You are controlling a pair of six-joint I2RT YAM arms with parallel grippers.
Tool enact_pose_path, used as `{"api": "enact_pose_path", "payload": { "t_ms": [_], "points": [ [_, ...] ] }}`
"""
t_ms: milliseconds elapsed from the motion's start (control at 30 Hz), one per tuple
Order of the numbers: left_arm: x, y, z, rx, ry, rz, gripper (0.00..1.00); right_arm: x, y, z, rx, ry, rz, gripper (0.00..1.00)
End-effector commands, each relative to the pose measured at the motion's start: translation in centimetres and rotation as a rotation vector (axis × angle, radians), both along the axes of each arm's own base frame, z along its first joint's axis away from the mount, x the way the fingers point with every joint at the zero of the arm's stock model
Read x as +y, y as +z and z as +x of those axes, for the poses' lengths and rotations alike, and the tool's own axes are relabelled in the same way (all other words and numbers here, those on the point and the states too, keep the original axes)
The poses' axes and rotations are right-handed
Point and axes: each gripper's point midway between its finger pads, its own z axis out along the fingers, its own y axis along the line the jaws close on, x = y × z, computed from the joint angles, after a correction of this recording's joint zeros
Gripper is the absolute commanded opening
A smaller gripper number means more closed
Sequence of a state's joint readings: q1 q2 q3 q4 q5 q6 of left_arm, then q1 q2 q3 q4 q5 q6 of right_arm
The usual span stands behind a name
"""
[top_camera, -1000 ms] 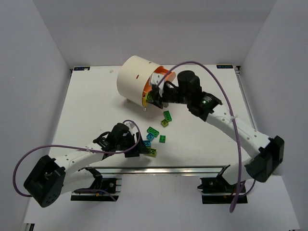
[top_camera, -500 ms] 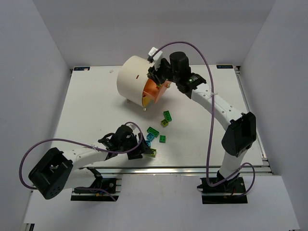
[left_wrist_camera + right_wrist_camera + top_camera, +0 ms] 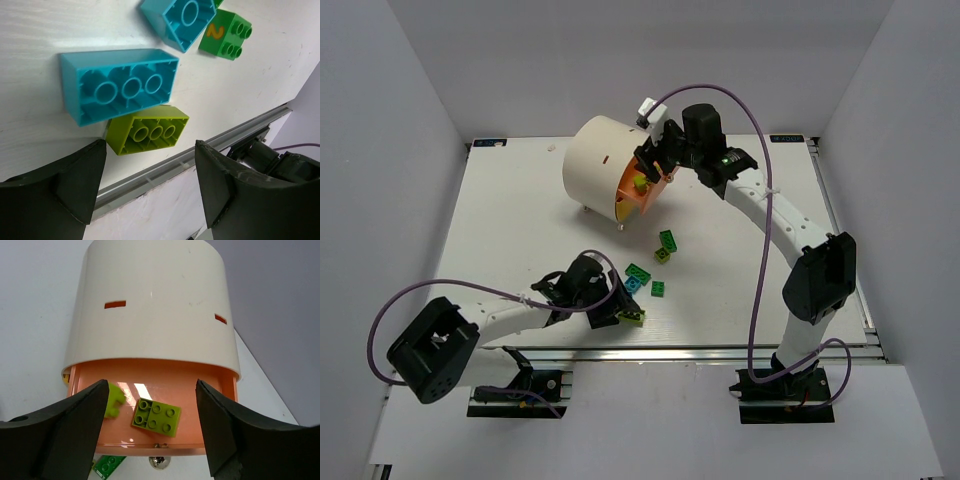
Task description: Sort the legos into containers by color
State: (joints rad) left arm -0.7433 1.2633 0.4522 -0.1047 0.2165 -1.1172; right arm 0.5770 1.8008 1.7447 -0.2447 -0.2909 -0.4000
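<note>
Right fingers (image 3: 60,435) spread above open orange plastic drawer (image 3: 210,400) of cream cylindrical drum (image 3: 150,315), upper centre; two yellow-green studded bricks (image 3: 156,416) inside. Left fingers (image 3: 65,185) spread, flanking third yellow-green brick (image 3: 147,134) beside cyan brick (image 3: 120,85), lower-centre desk (image 3: 40,30).

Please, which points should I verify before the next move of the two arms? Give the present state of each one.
1. The right gripper is open and empty: ok.
2. Two yellow-green bricks lie inside the orange drawer: ok.
3. The left gripper is open and lined up on the loose yellow-green brick: ok.
4. That brick is free of neighbours: not ok, the cyan brick lies against it.
5. The drawer's rear, under the drum, holds one colour only: cannot tell.
</note>
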Motion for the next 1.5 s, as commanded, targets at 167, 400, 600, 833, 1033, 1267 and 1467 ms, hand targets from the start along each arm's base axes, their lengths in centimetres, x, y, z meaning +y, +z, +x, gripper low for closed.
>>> {"api": "enact_pose_path", "payload": {
  "t_ms": [167, 400, 600, 833, 1033, 1267, 1467],
  "points": [
    [-0.6, -0.5, 0.7, 0.017, 0.008, 0.085, 0.82, -0.5, 4.0, -0.8, -0.042, 0.011, 0.071, 0.79],
    [-0.8, -1.0, 1.1, 0.041, 0.012, 0.188, 0.82, -2.0, 6.3, -4.5, -0.048, 0.066, 0.151, 0.8],
    [-0.4, -1.8, 1.3, 0.083, 0.034, 0.295, 0.82, -3.4, 7.4, -8.5, -0.077, 0.135, 0.198, 0.8],
    [0.2, -3.1, 2.0, 0.16, 0.061, 0.438, 0.83, -4.9, 6.5, -10.4, -0.073, 0.138, 0.206, 0.81],
    [-0.2, -3.6, 2.5, 0.175, 0.053, 0.522, 0.75, -5.8, 6.1, -11.1, -0.061, 0.122, 0.216, 0.81],
    [-0.1, -4.0, 2.4, 0.168, 0.028, 0.607, 0.69, -6.6, 6.0, -11.1, -0.069, 0.099, 0.216, 0.81],
    [-0.3, -4.4, 1.9, 0.147, -0.019, 0.68, 0.56, -7.5, 5.4, -11.0, -0.054, 0.081, 0.211, 0.81]
  ]
}}
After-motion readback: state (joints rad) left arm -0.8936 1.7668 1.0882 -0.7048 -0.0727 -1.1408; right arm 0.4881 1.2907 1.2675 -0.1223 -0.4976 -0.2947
